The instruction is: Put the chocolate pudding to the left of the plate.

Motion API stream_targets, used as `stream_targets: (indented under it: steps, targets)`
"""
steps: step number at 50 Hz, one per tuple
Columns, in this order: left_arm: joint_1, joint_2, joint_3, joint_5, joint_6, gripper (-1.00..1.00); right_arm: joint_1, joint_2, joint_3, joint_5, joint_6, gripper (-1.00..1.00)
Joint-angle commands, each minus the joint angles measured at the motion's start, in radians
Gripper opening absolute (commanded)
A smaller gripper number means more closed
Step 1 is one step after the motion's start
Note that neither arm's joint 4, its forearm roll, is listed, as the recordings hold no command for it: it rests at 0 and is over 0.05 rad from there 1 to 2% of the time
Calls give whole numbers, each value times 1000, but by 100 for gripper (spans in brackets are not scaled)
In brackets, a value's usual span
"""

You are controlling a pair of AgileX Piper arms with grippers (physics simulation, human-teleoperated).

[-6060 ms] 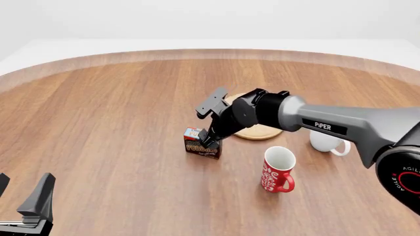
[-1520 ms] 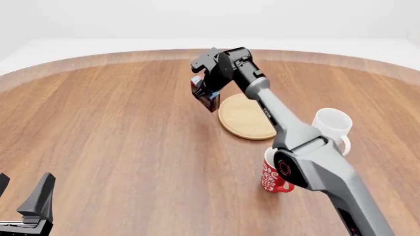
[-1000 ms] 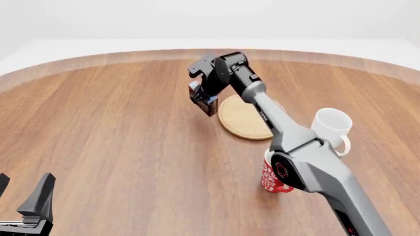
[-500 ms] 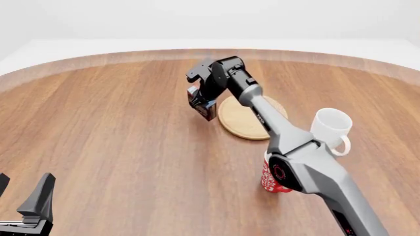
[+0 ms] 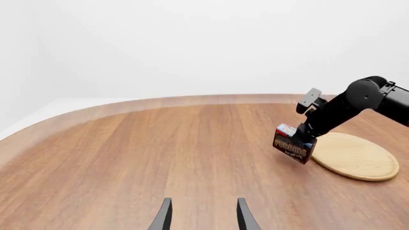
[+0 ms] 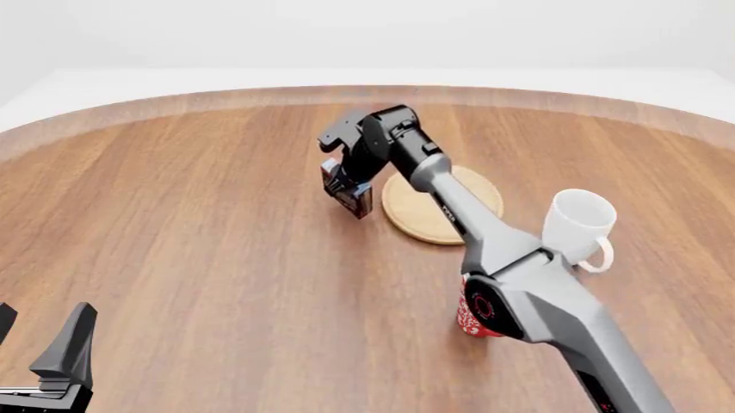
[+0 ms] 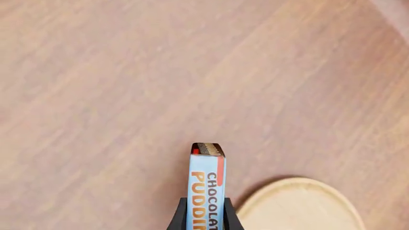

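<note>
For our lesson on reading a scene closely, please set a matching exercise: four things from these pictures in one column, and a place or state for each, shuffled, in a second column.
Things:
1. dark brown chocolate pudding carton
2. round light-tan wooden plate
3. white mug
4. left hand

Places or states:
A. stands right of the plate
B. open, holding nothing
C. lies flat on the table, under the right arm
D. held tilted in the right hand, just left of the plate

Pairs: 1-D, 2-C, 3-A, 4-B

White mug (image 6: pixel 579 223), red mug (image 6: pixel 466 320), upright on table (image 6: pixel 206 224).
</note>
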Motion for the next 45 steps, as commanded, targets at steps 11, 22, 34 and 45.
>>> stream_targets:
  steps: [11, 22, 34, 45]
  targets:
    - [0, 0, 0, 0, 0, 100, 6, 19, -1, 3, 18, -100]
    - [0, 0, 0, 0, 0, 100, 11, 26, -1, 5, 22, -100]
    - [0, 0, 0, 0, 0, 100, 13, -4, -3, -20, 16, 100]
    - [0, 0, 0, 0, 0, 100, -17, -94, -1, -43, -9, 100]
